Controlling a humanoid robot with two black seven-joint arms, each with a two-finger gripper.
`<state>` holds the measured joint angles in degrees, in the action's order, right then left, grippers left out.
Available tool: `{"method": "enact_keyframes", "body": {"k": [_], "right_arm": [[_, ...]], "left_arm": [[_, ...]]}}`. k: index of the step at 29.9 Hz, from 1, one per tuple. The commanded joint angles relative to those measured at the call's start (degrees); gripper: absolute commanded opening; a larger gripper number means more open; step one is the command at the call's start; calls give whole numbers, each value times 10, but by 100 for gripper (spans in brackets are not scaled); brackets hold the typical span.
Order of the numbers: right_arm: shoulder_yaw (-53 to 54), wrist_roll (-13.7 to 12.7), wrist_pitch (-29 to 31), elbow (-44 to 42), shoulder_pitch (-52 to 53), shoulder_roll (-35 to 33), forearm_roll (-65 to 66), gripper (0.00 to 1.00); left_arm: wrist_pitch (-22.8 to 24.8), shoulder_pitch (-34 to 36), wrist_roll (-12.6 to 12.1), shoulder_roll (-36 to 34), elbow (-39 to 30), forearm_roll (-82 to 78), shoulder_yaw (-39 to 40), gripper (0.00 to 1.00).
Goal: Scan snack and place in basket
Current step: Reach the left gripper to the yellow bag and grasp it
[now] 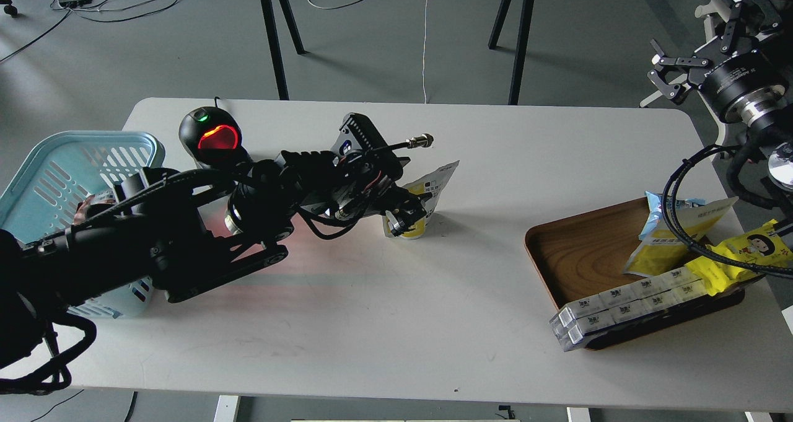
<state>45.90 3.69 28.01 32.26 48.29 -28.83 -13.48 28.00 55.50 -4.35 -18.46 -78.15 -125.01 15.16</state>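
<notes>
One light blue basket [43, 174] stands at the table's left edge, one scanner [214, 138] glows red, the left gripper [406, 214] is clamped on one snack [433, 189] mid-table, and the right gripper [672, 75] hangs spread past the table's back-right corner.

No legible text on anything.

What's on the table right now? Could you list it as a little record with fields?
snack: pouch at table centre, at the left gripper
left gripper: at the pouch's lower part; grip not clear
right gripper: open, raised off the table's right edge
scanner: glowing red, back left
basket: light blue, far left
tray: wooden, right, holding other snack packs
</notes>
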Motion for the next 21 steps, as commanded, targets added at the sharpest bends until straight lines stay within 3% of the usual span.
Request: {"method": "enact_keyframes", "body": {"k": [1,3,6,13,21], "right_arm": [[9,0,0,1,0,0,-1,99],[9,0,0,1,0,0,-1,99],[10,0,0,1,-1,0,-1,99],[13,0,0,1,-1,3,-1,99],[11,0,0,-1,-2,3,0,99]], "left_arm": [[0,0,0,-3,-3,0,0,19],[0,-1,0,-6,-6,0,0,5],[0,-1,1,-11,-10,0,0,0],[0,-3,8,-18,-19,0,7,0],[0,70,57,-104,-89,0,21,0]]}}
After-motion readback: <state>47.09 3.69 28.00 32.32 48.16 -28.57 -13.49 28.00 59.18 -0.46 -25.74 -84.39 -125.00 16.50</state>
